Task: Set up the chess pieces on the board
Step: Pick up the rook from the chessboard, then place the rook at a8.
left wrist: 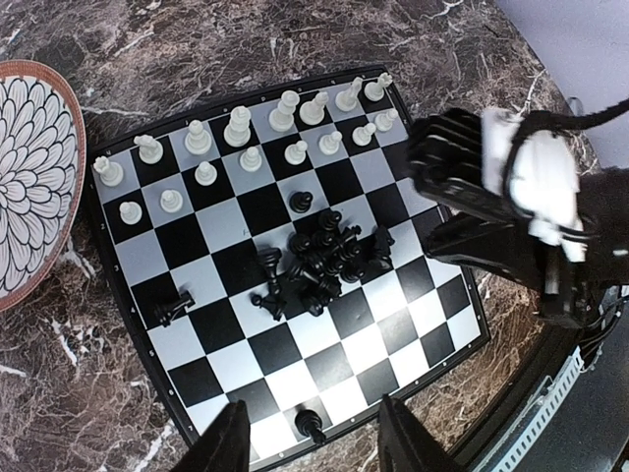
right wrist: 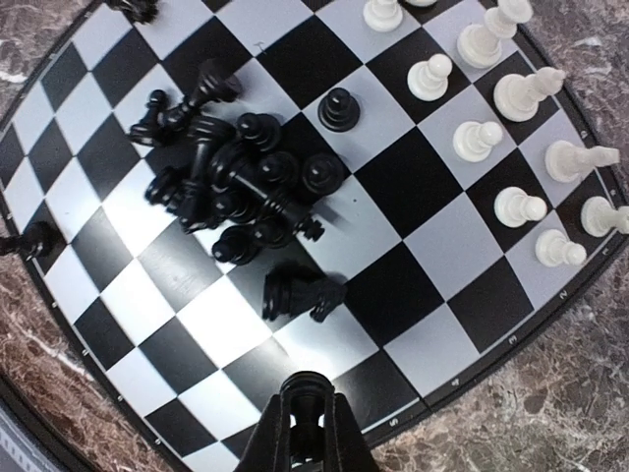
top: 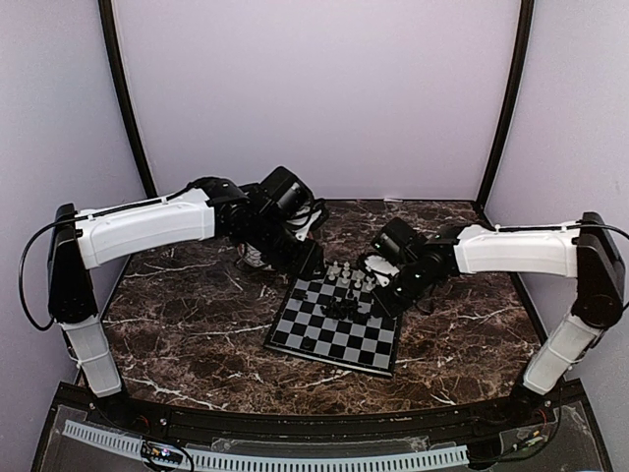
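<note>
Black piece [right wrist: 307, 415] between right gripper [right wrist: 307, 395] fingers; seemingly clamped

The top external view looks from above and behind the arm bases, facing forward and down over the table [top: 177, 324]. It stands far off, so the board [top: 334, 329] is small at centre frame. The left wrist view looks steeply down from closer, holding the whole board, with the left fingers [left wrist: 231, 444] at its bottom edge. The right wrist view hangs nearest and crops the board, with the right fingers [right wrist: 270, 433] at bottom centre. All three share the black heap [left wrist: 324, 261] and the white rows [right wrist: 511, 128].
</note>
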